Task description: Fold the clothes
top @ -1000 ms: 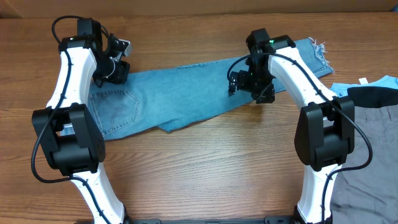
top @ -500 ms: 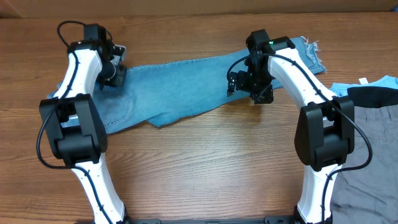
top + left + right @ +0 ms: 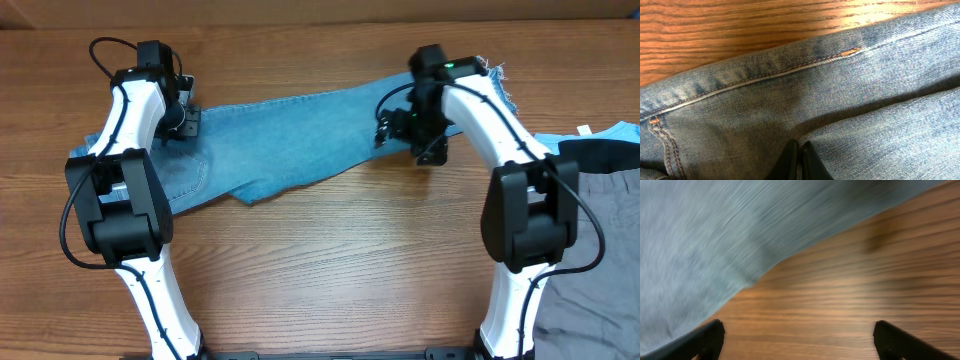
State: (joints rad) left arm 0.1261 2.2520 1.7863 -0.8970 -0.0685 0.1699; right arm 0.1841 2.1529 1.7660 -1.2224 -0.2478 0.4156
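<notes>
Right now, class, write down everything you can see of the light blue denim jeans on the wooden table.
The light blue denim jeans lie stretched slantwise across the wooden table, waist end at the left, frayed hem at the far right. The faded, soft-looking fabric carries orange stitching along a seam. The left gripper is shut on a pinch of denim near the waist; the open right gripper, over the leg's near edge, holds nothing.
</notes>
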